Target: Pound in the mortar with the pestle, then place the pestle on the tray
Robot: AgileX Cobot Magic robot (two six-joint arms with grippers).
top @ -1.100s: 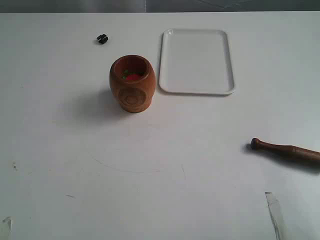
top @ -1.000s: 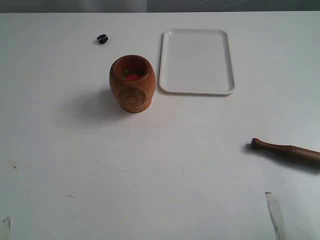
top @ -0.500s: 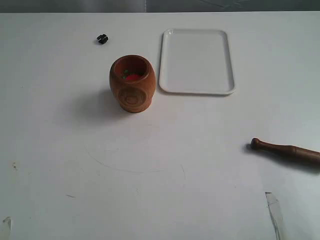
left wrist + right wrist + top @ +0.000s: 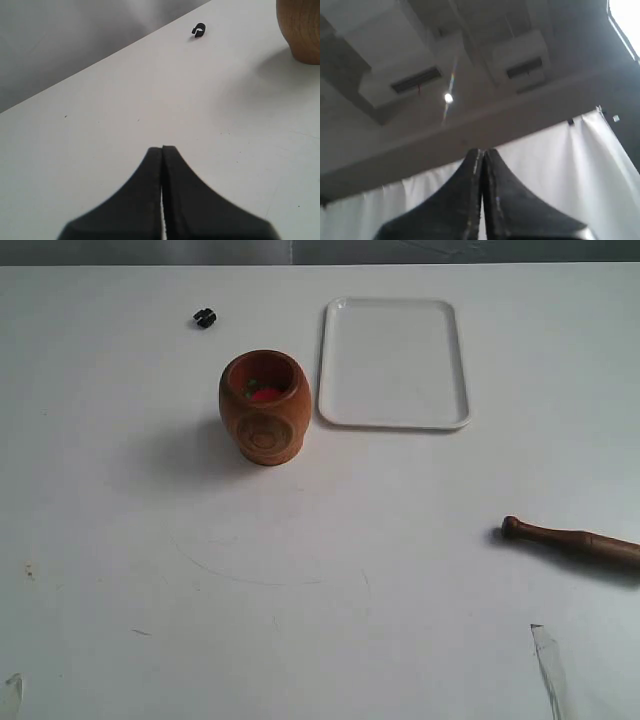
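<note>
The orange-brown mortar (image 4: 264, 406) stands upright on the white table, red and green bits showing inside. Its side also shows in the left wrist view as the mortar (image 4: 301, 30). Just right of it lies the white tray (image 4: 393, 362), with nothing on it. The dark brown pestle (image 4: 570, 541) lies flat near the table's right edge, knob end pointing left. My left gripper (image 4: 162, 148) is shut with nothing in it, low over the table and away from the mortar. My right gripper (image 4: 482, 150) is shut too, pointing up at a ceiling and white curtain. Neither gripper shows in the exterior view.
A small black clip (image 4: 204, 317) lies on the table beyond the mortar, also seen as the clip (image 4: 199, 31) in the left wrist view. A clear sliver of tape or plastic (image 4: 549, 665) sits near the front right edge.
</note>
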